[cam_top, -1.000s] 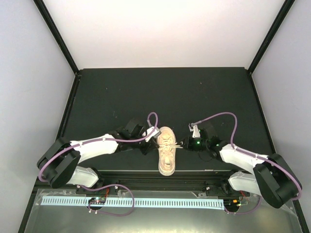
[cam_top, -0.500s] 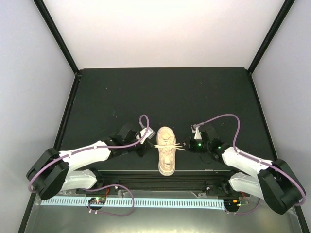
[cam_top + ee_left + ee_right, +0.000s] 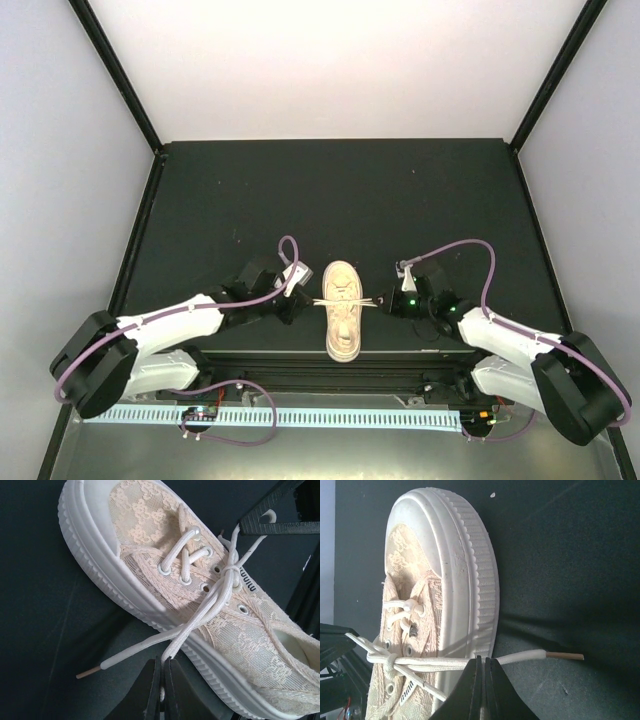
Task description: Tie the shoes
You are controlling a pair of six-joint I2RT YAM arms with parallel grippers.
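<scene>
Left claw clamped tight on lace; right claw likewise pinching lace; sneaker between them

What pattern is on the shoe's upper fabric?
The shoe has a beige-pink floral lace upper with a plain pale sole; it shows clearest in the left wrist view.

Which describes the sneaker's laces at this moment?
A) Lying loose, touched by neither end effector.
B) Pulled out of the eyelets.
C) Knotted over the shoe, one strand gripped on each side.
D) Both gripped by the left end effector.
C: the laces knot above the sneaker, one strand pinched in the left end effector, the other in the right end effector.
</scene>
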